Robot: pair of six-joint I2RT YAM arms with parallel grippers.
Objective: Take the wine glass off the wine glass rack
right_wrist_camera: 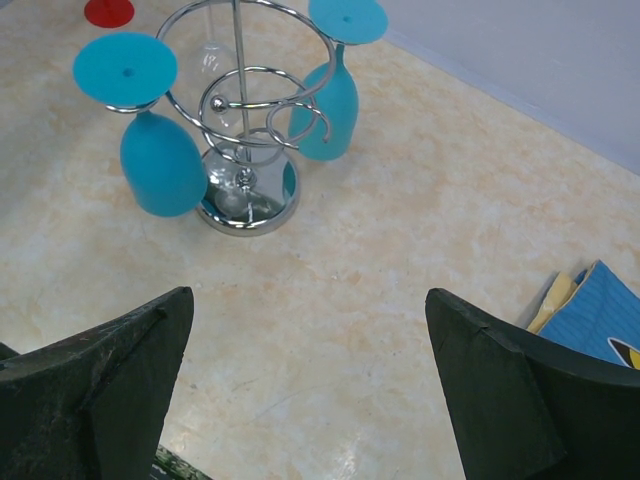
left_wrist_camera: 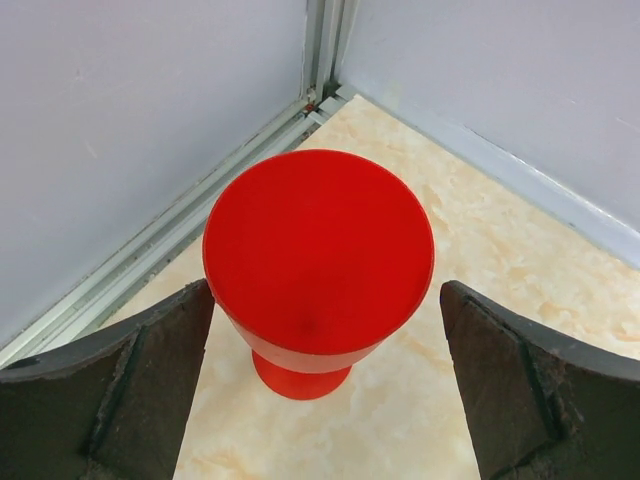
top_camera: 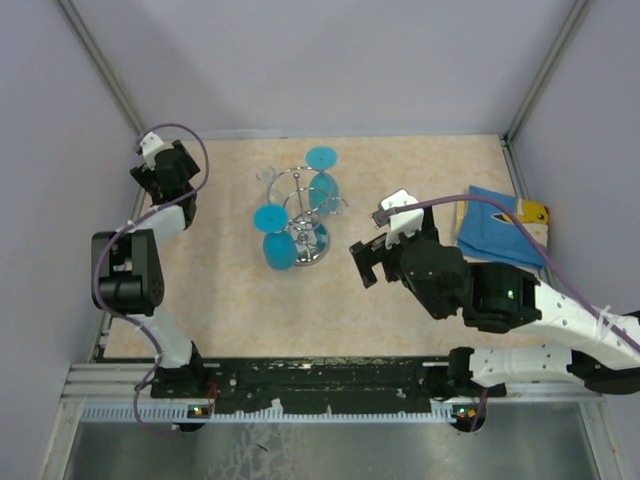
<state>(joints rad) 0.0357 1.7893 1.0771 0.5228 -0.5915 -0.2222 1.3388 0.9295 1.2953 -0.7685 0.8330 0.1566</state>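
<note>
The chrome wine glass rack (top_camera: pixel 303 222) stands mid-table; it also shows in the right wrist view (right_wrist_camera: pixel 245 200). Two blue wine glasses hang upside down on its hooks, one at the near left (top_camera: pixel 279 248) (right_wrist_camera: pixel 160 165) and one at the far side (top_camera: pixel 323 188) (right_wrist_camera: pixel 330 100). A red wine glass (left_wrist_camera: pixel 318 260) stands upright on the table in the far left corner, between the open fingers of my left gripper (left_wrist_camera: pixel 325 420) (top_camera: pixel 158 170), which hides it from above. Its red foot (right_wrist_camera: pixel 108 12) shows in the right wrist view. My right gripper (top_camera: pixel 368 245) (right_wrist_camera: pixel 305 400) is open and empty, just right of the rack.
A blue cloth (top_camera: pixel 500 225) with a yellow patch lies at the right edge of the table and shows in the right wrist view (right_wrist_camera: pixel 600 310). Grey walls and a metal frame rail (left_wrist_camera: pixel 200 210) close in the far left corner.
</note>
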